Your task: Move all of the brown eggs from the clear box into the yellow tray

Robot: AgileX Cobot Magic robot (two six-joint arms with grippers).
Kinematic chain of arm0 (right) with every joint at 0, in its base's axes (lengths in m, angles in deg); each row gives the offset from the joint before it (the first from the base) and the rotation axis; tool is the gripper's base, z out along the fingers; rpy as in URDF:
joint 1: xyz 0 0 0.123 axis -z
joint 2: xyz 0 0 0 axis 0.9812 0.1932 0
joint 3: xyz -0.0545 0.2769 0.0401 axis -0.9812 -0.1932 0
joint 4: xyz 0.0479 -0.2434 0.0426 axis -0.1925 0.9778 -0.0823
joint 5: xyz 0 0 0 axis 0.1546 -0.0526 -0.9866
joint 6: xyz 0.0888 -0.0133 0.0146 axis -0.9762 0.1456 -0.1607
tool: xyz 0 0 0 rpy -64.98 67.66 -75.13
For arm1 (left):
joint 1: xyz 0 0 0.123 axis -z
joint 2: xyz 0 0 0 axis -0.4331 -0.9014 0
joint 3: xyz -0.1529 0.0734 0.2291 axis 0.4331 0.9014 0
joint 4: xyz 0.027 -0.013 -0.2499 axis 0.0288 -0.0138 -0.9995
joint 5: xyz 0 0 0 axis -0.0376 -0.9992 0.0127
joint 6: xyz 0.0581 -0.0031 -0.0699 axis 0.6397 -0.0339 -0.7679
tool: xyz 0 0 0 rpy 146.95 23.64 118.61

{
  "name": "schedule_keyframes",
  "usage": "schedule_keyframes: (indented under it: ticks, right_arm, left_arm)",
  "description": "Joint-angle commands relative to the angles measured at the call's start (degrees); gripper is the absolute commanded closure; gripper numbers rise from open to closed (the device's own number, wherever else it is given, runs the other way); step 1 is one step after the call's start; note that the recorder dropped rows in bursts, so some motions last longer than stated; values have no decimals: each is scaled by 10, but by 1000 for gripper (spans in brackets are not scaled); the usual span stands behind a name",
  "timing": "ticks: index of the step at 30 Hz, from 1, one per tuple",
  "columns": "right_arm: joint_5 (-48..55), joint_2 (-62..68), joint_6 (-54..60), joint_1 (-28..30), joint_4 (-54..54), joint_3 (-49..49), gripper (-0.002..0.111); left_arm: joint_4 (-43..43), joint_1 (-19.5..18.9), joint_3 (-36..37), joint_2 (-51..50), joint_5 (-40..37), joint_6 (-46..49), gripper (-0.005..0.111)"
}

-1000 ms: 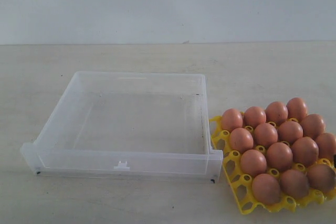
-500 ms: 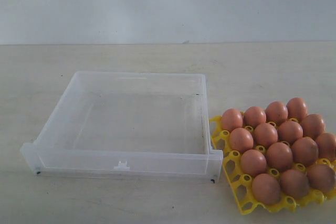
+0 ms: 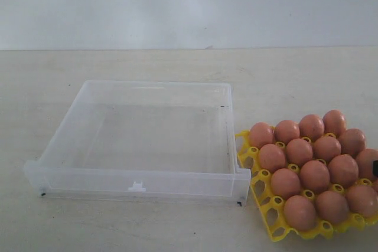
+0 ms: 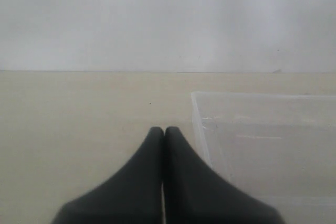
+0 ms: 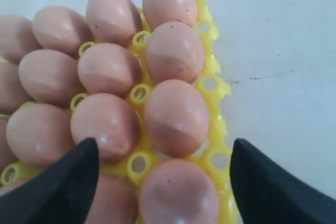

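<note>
All brown eggs [image 3: 313, 175] occupy yellow tray [image 3: 270, 219], clear box [image 3: 88, 178] empty: transfer judged complete; right hand [image 5: 164, 145] has spread empty, left hand [image 4: 164, 131] closed

Shallow clear plastic box [image 3: 88, 181] open above, low walls, bright yellow openwork tray [image 3: 273, 219] just beside, cups crowded with orange-brown eggs [image 3: 314, 175], bare tabletop [image 3: 118, 63] behind.

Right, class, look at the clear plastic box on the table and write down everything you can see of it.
The clear box is shallow and square, apparently of transparent plastic, with low walls, a small white tab midway along its front wall and dark specks under the front corners. It sits flat on the pale table, open-topped and empty. The yellow tray lies close beside one front corner; whether they touch cannot be told.
</note>
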Motion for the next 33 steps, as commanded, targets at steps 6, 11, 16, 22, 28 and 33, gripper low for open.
schedule_keyframes:
  ticks: [6,11,16,22,28,33]
  right_arm:
    - [-5,-9,0,-1,-39,-2,41]
    - [-28,-87,-109,-1,-33,24,90]
    - [-89,-220,-330,-7,-34,69,109]
    - [-69,-348,-353,-100,-74,78,109]
    - [64,-505,-362,-218,59,76,109]
    - [196,-611,-260,-239,59,84,109]
  left_arm:
    - [0,4,2,-2,0,1,111]
    - [0,4,2,-2,1,1,111]
    - [0,4,2,-2,0,1,111]
    - [0,4,2,-2,0,1,111]
    - [0,4,2,-2,0,1,111]
    - [0,4,2,-2,0,1,111]
